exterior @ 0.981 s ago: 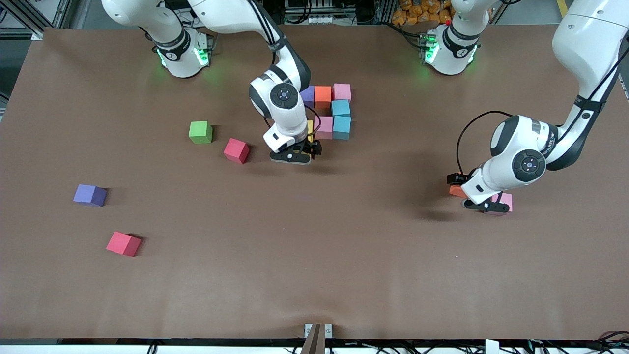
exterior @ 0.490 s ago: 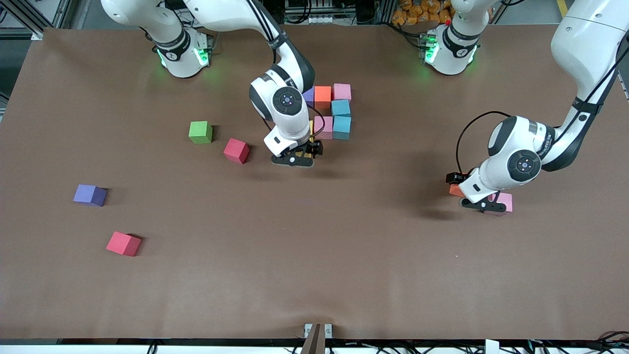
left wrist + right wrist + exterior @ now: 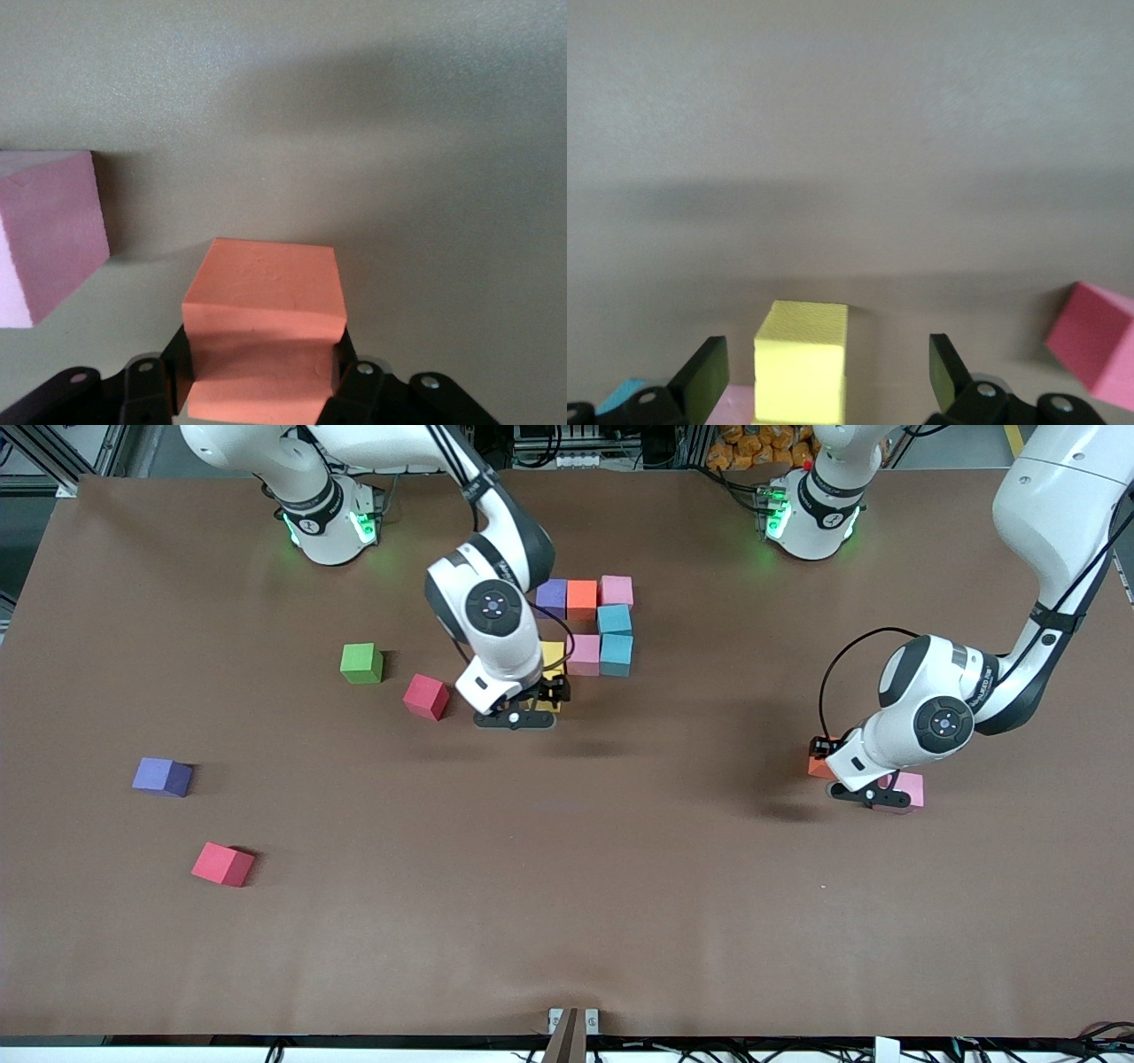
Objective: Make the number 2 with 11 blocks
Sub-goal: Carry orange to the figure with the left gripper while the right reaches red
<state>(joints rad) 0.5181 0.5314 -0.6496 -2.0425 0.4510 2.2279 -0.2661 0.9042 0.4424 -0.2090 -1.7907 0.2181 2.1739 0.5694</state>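
Observation:
The partly built number 2 stands mid-table: a purple block (image 3: 551, 596), an orange block (image 3: 581, 598) and a pink block (image 3: 617, 590) in a row, then two light blue blocks (image 3: 615, 636), a pink block (image 3: 584, 654) and a yellow block (image 3: 553, 657). My right gripper (image 3: 516, 717) hangs open just above a second yellow block (image 3: 802, 359), fingers wide of it. Toward the left arm's end, my left gripper (image 3: 855, 790) is closing on a loose orange block (image 3: 263, 292) that rests on the table. A pink block (image 3: 911, 788) sits beside it.
Toward the right arm's end lie a green cube (image 3: 361, 662), a red cube (image 3: 426, 696), a purple cube (image 3: 162, 776) and another red cube (image 3: 222, 864). The brown table (image 3: 567, 886) stretches bare toward the front camera.
My left gripper has started closing on the orange block. My right gripper has shifted slightly toward the right arm's end, uncovering more of the yellow blocks.

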